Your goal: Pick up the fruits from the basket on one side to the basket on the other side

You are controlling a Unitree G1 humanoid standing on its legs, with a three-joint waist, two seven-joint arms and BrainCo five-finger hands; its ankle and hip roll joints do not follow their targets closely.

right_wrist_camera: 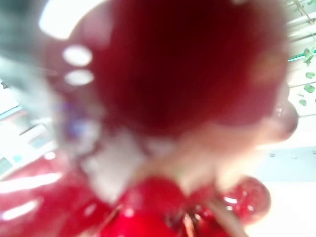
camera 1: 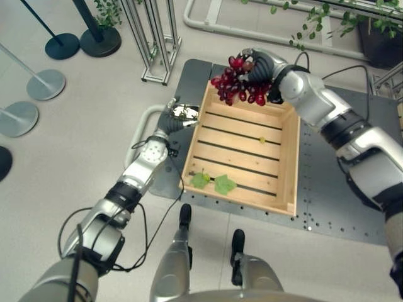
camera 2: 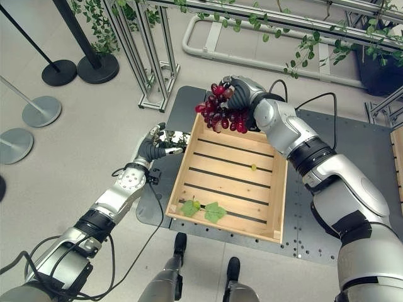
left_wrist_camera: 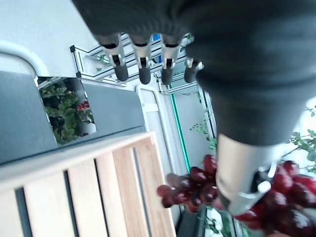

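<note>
The right hand (camera 2: 242, 95) is closed around a bunch of red grapes (camera 2: 220, 113), which is held in the air above the far left corner of the wooden crate (camera 2: 227, 182). The left hand (camera 1: 178, 113) is positioned just beside the crate's left rim, its fingers (left_wrist_camera: 143, 69) extended and relaxed, holding nothing. Two green leaves (camera 1: 213, 182) are seen on the crate's near slats.
</note>
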